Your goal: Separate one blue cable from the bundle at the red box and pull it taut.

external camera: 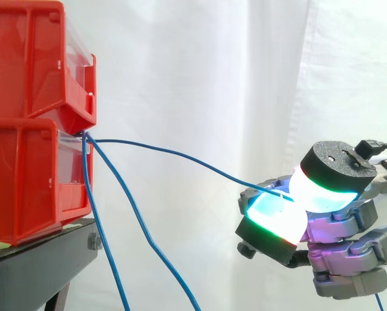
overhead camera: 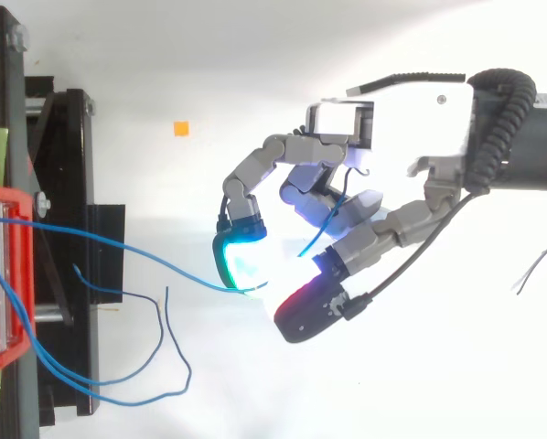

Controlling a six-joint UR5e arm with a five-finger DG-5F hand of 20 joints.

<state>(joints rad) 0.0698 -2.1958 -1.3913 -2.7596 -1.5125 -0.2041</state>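
Between two glowing fingers (external camera: pixel 277 217), one blue cable (external camera: pixel 180 157) is pinched.
From the pinch it runs off in a shallow, slightly sagging curve to the gap between the stacked red boxes (external camera: pixel 25 175), well apart from the hand (external camera: pixel 349 223). Below the fingers' level and clear of them, loose cables (external camera: pixel 148 243) droop from that same gap; a black stand (external camera: pixel 38 262) carries the boxes.

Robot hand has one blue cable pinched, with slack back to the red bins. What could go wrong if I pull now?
1. The robot hand pinches the thin blue cable just between its pads; it may slip out as tension rises.
2. The loose blue cables leave the red bins at the same gap, so they could get dragged along or snag.
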